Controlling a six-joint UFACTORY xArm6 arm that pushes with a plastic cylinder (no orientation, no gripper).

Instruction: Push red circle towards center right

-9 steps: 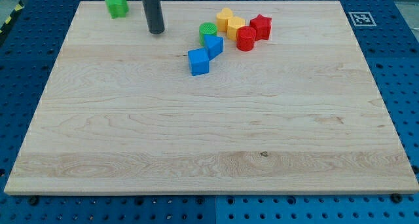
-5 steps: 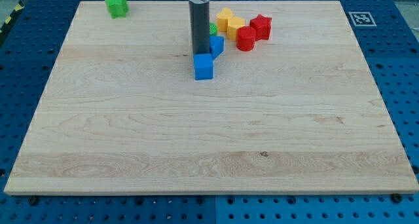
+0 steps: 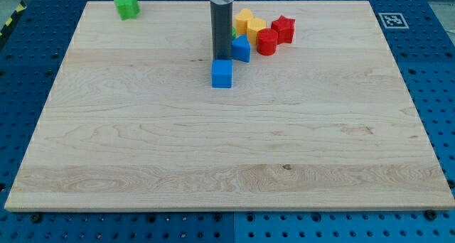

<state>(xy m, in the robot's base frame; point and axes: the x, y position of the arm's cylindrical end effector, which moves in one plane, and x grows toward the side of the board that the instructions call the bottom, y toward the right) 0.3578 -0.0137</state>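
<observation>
The red circle (image 3: 267, 41) sits near the view's top middle, touching a red star (image 3: 284, 28) on its right and a yellow block (image 3: 255, 28) above it. My tip (image 3: 222, 58) stands left of the red circle, right behind a blue cube (image 3: 222, 74) and beside a blue pentagon-like block (image 3: 242, 49). A green cylinder (image 3: 232, 32) is mostly hidden behind the rod. Another yellow block (image 3: 244, 18) lies above the cluster.
A green star (image 3: 127, 6) lies at the view's top left. A printed marker (image 3: 392, 19) is at the board's top right corner. Blue pegboard surrounds the wooden board (image 3: 227, 158).
My tip has moved from the top left to the right and down, reaching the blue blocks. The blue cube shifted slightly right and down; the blue pentagon-like block moved a bit right.
</observation>
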